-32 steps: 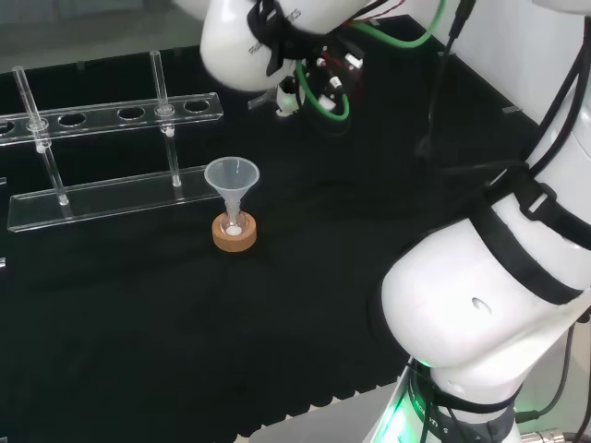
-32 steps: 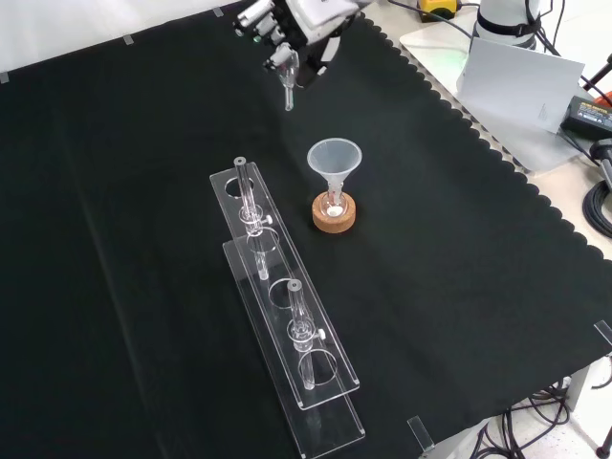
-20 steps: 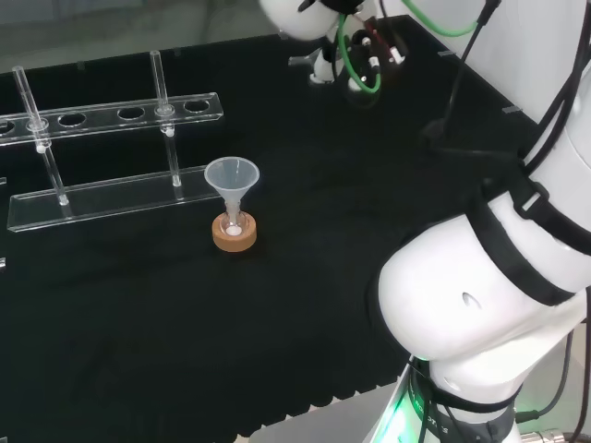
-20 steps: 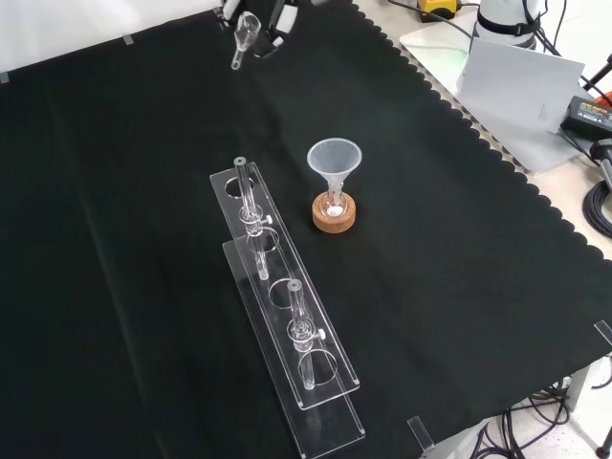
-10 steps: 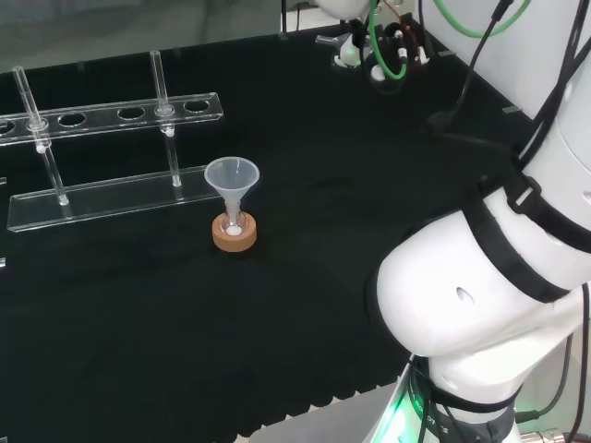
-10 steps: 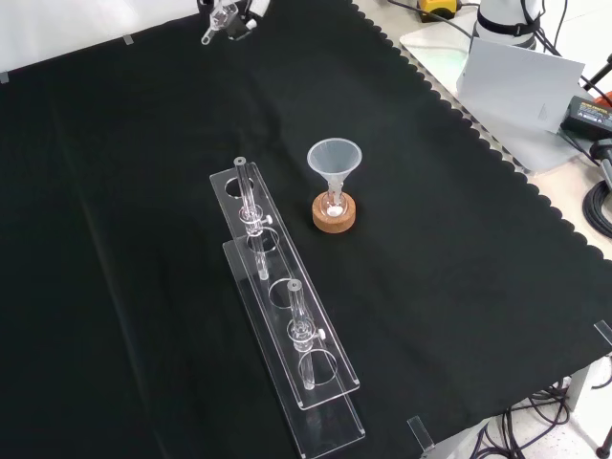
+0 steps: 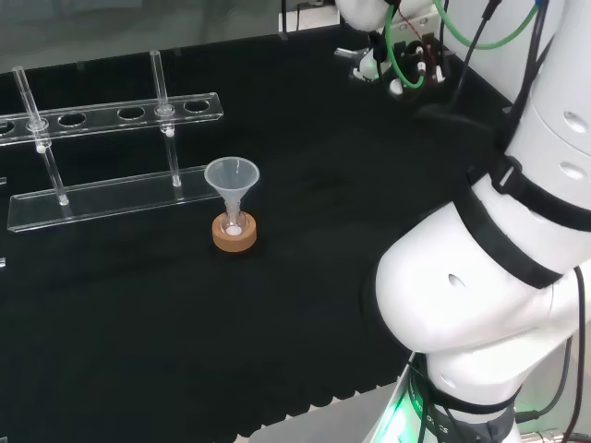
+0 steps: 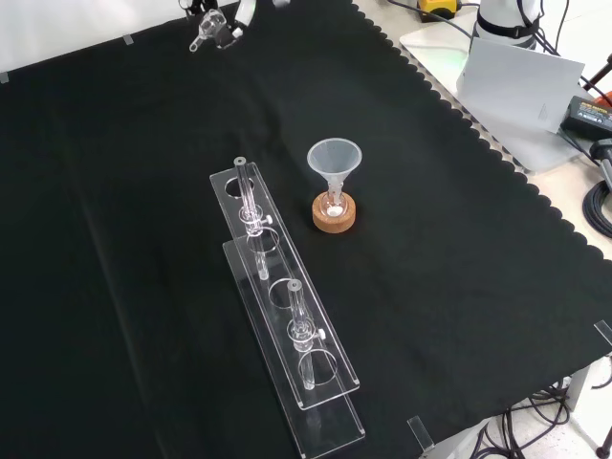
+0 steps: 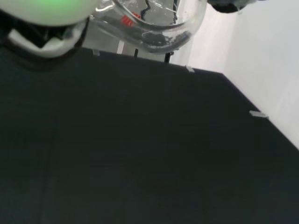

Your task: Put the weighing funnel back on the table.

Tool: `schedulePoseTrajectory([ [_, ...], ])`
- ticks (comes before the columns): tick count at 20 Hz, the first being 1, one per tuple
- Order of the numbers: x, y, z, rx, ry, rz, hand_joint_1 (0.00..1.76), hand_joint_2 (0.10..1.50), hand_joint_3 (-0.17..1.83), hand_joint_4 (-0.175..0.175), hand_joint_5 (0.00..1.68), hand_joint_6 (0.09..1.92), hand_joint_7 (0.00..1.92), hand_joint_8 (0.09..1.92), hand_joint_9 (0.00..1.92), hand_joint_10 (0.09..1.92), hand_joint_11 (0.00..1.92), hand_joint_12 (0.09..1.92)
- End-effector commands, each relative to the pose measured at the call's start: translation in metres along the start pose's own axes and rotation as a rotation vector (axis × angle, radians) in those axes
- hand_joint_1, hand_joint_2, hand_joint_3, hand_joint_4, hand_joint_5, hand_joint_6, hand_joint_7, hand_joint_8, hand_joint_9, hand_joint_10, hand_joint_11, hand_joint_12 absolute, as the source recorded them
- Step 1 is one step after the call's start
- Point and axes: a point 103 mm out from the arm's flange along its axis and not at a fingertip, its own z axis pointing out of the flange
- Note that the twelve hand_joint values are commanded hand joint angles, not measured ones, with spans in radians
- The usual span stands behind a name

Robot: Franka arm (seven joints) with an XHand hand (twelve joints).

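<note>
The weighing funnel (image 8: 205, 27), a small clear scoop with a short stem, hangs above the cloth's far edge in the front view, stem pointing left. My hand (image 8: 238, 12) is shut on it at that view's top edge. In the wrist view the weighing funnel (image 9: 159, 25) looks large and clear, with one of the hand's white fingers (image 9: 44, 35) beside it and bare black cloth below. In the head view my hand (image 7: 372, 63) is at the top, right of centre, amid green cables. The big funnel (image 8: 334, 157) stands in its small flask on a cork ring (image 8: 334, 214), well away from the hand.
A clear tube rack (image 8: 284, 325) with upright glass tubes lies left of the big funnel in the front view. In the head view the rack (image 7: 111, 118) stands at the far left. The arm's white links (image 7: 480, 277) stand at that view's right. Open black cloth (image 8: 459, 239) surrounds the cork ring.
My hand has carried the weighing funnel away from the big funnel: rightward in the head view, up and left to the cloth's far edge in the front view. Funnel and rack have not moved.
</note>
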Motion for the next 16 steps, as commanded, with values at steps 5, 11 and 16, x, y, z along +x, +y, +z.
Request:
schedulePoseTrajectory([
  [5,0.0,0.012,0.057,0.038,0.036,-0.008,1.17,0.45,0.91,0.175,1.47,0.43,1.86,0.09,1.43,0.17,0.5,1.32],
  [11,0.003,0.011,0.095,0.075,0.061,0.006,1.17,0.45,0.91,0.175,1.47,0.43,1.86,0.09,1.43,0.17,0.5,1.32],
  [16,0.008,0.008,0.127,0.107,0.081,0.013,1.17,0.45,0.91,0.175,1.47,0.42,1.85,0.09,1.43,0.17,0.5,1.32],
])
